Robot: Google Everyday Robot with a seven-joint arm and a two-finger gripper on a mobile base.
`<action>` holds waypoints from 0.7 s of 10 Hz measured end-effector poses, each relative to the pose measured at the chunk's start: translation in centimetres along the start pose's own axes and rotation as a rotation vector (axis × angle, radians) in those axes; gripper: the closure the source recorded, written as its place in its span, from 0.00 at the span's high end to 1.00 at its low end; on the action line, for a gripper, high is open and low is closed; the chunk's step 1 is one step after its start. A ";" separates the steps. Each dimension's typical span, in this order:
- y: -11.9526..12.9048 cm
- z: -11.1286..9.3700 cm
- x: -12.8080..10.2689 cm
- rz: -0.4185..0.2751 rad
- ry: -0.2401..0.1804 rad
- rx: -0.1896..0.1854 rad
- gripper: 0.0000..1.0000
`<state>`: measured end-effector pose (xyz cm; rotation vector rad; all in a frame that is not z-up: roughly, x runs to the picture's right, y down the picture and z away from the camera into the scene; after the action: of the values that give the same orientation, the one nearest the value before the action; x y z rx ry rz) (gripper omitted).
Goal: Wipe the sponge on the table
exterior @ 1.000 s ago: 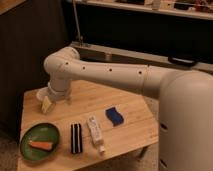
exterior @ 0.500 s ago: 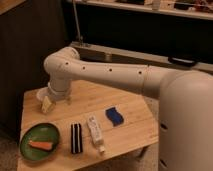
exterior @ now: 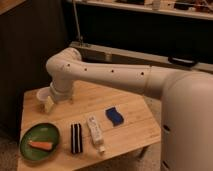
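The blue sponge (exterior: pixel 115 116) lies flat on the light-wood table (exterior: pixel 135 132), right of centre. My white arm reaches from the right across the table's far side. Its gripper (exterior: pixel 48 104) hangs over the far-left part of the table, well left of the sponge and apart from it. Nothing shows in the gripper.
A green plate (exterior: pixel 40 141) with an orange piece sits at the front left. Beside it lie a black-and-white striped bar (exterior: pixel 76 137) and a white tube (exterior: pixel 95 130). A dark cabinet wall stands behind the table, and the table's edges drop off at front and right.
The gripper has shifted slightly over the far-left corner of the table. The sponge and the other things have not moved.
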<state>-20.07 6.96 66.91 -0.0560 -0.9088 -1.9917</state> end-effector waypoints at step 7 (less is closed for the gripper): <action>19.1 -3.7 -6.9 0.216 -0.015 -0.229 0.70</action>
<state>-0.46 3.81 72.67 -0.2876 -0.6505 -1.8852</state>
